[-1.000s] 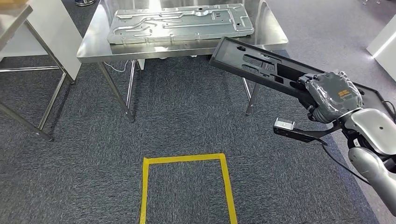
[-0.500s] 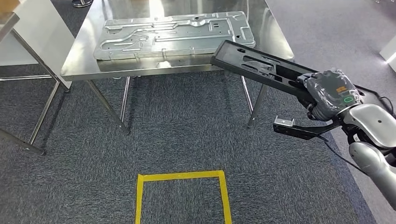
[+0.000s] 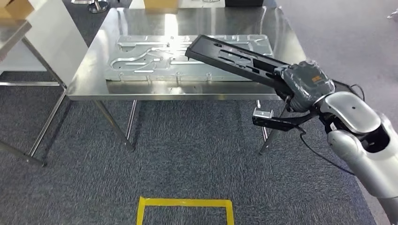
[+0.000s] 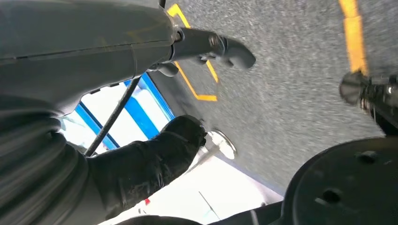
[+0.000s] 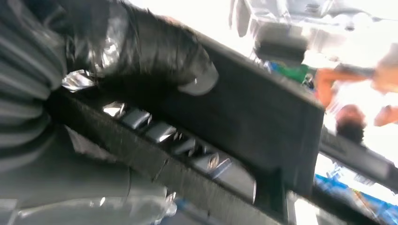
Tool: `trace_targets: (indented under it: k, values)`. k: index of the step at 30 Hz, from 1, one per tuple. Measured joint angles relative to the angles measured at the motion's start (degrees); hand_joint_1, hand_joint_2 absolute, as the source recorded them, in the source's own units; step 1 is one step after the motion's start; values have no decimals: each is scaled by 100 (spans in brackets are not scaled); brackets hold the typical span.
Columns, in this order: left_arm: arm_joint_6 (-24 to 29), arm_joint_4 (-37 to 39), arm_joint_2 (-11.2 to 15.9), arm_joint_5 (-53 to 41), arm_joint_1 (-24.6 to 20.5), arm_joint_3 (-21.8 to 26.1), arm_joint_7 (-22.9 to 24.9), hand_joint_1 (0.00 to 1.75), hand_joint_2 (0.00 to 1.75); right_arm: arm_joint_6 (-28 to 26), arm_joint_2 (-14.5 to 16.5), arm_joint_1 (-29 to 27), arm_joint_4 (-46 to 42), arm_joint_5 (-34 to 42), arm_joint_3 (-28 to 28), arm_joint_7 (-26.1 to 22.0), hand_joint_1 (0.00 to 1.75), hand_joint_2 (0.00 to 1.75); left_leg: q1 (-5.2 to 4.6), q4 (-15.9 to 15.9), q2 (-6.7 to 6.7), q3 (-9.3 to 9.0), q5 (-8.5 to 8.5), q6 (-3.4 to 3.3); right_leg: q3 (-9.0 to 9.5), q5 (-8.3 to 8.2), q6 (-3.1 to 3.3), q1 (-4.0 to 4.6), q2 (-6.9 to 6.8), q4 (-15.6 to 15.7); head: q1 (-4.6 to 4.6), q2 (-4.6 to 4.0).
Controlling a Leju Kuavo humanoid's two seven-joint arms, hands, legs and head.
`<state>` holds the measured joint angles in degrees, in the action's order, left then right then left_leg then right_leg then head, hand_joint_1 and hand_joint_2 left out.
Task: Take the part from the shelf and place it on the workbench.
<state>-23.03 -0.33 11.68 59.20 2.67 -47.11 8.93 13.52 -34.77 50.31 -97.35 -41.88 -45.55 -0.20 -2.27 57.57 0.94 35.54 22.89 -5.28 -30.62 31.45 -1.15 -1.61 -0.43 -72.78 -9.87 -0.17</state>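
While the black part [image 3: 234, 58] is gripped at one end by the right hand [image 3: 305, 84] and held tilted above the workbench [image 3: 94, 84], over a metal panel [image 3: 150, 58], only the setting-down is judged left.

Stamped silver sheet-metal panel [image 3: 187, 58] covers most of the middle of my shiny steel desk [image 3: 281, 42]. Bare steel strips run along the near edge, the left end and the right end. The cardboard box [image 3: 161, 4] sits beyond the far edge.
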Motion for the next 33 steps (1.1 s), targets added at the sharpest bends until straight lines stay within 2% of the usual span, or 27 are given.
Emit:
trace_targets:
  k: [1,3,4,5,6,8,9,10,11,12,13,15,16,18,19,20,21,23,24,25,26,27,28,29,30,31,33]
  values:
    - [-6,0,-7,-5,0,-3,-10,0,175,1,14,14,16,0,-35,0,175,175,18,-6,77,-89,82,-9,-256,215,-20,-1,17,-206,1,0]
    - [-32,1,-31,-16,19,-15,-38,0,175,3,39,24,57,0,-106,4,175,175,51,-7,255,-315,274,8,-649,832,-67,-7,27,-257,0,0]
    - [-61,1,-48,-23,31,-24,-70,0,175,3,53,36,75,0,-138,4,175,175,64,-3,344,-446,378,20,-781,1027,-85,-10,32,-126,1,0]
    - [-101,2,-63,-30,45,-34,-119,0,175,4,74,56,95,1,-169,4,175,175,78,2,430,-584,488,38,-878,1012,-97,-13,52,93,1,0]
    - [-156,2,-75,-35,64,-43,-192,0,175,7,103,78,116,1,-207,9,175,175,89,5,504,-693,606,63,-950,648,-108,-17,119,407,1,0]
    - [-252,7,-89,-47,84,-62,-333,0,175,30,184,136,191,5,-313,42,175,175,107,60,642,-869,839,128,-1032,-462,-89,-9,313,969,1,0]
    - [-291,10,-90,-51,98,-75,-387,0,175,44,231,163,225,10,-359,64,175,175,125,59,700,-920,924,168,-1031,-859,-53,6,367,1118,1,0]
    - [-314,12,-92,-55,101,-90,-417,0,175,52,286,197,249,14,-390,85,175,175,140,87,738,-967,953,204,-1004,-981,8,29,355,1166,1,0]
    - [-331,14,-89,-56,108,-104,-437,0,175,54,343,234,255,18,-402,97,175,175,146,120,759,-960,928,239,-930,-906,77,39,289,1175,1,0]
    - [-343,16,-88,-57,112,-115,-445,0,175,50,395,267,259,20,-403,103,175,175,146,244,697,-927,848,266,-832,-855,131,40,221,1234,1,0]
    - [-351,18,-87,-58,107,-123,-449,0,175,46,440,300,263,20,-404,105,175,175,138,492,547,-808,723,302,-701,-800,183,36,152,1318,-2,0]
    - [-361,20,-84,-58,93,-130,-452,0,175,45,486,338,276,20,-417,105,175,175,155,1122,177,-366,615,385,-382,-677,229,29,18,1496,-5,0]
    - [-364,20,-81,-58,90,-132,-453,0,175,46,494,343,287,20,-430,105,175,175,179,1386,43,-106,703,429,-227,-602,236,27,-55,1574,-8,0]
    - [-363,20,-78,-58,100,-136,-454,0,175,47,520,346,310,20,-461,105,175,175,226,1557,-41,305,1121,490,88,-430,221,14,-186,1687,-7,0]
    - [-363,20,-79,-58,115,-138,-454,0,175,47,539,346,321,20,-473,105,175,175,243,1451,-59,431,1275,509,259,-327,207,5,-250,1728,-7,0]
    - [-363,20,-81,-58,133,-140,-454,0,175,47,555,346,328,20,-482,104,175,175,258,1236,-82,509,1293,517,435,-214,190,-3,-313,1759,-7,0]
    - [-364,20,-83,-58,149,-142,-454,0,175,47,569,347,336,20,-490,104,175,175,266,939,-128,549,1106,510,607,-92,171,-7,-375,1780,-7,0]
    - [-364,21,-85,-58,175,-144,-454,0,175,49,580,346,363,20,-506,103,175,175,238,324,-337,583,162,445,903,167,116,9,-485,1794,-2,0]
    - [-365,21,-85,-58,180,-145,-454,0,175,50,585,355,380,20,-518,103,175,175,208,175,-413,579,-205,409,1008,285,68,27,-534,1803,4,0]
    - [-365,22,-84,-58,178,-145,-455,0,175,51,593,363,393,20,-528,103,175,175,179,128,-442,570,-409,370,1109,374,17,32,-578,1823,7,0]
    - [-365,22,-83,-58,170,-145,-457,0,175,50,602,384,403,20,-535,103,175,175,158,176,-397,552,-328,341,1180,394,-34,28,-605,1803,13,0]
    - [-367,22,-77,-58,161,-145,-463,0,175,47,614,418,400,20,-538,102,175,175,154,181,-330,489,-250,299,1142,338,-80,13,-596,1672,12,0]
    - [-374,22,-72,-59,150,-145,-478,0,175,41,625,445,394,23,-537,102,175,175,161,153,-269,420,-184,256,1014,206,-97,-13,-505,1388,9,0]
    - [-387,22,-67,-63,143,-145,-502,0,175,30,632,472,387,32,-536,103,175,175,167,108,-221,336,-134,221,779,66,-102,-25,-370,996,12,0]
    - [-409,22,-60,-70,134,-145,-537,0,175,15,639,481,384,47,-536,109,175,175,176,55,-170,225,-76,192,459,5,-96,-35,-212,540,10,0]
    - [-441,22,-57,-81,129,-145,-579,0,175,2,644,465,391,63,-538,130,175,175,180,10,-116,108,-5,174,138,89,-83,-32,-79,154,12,0]
    - [-516,22,-44,-104,126,-145,-666,0,175,-9,662,419,421,90,-541,196,175,175,181,-51,10,-163,171,165,-406,630,-73,-13,21,-213,13,0]
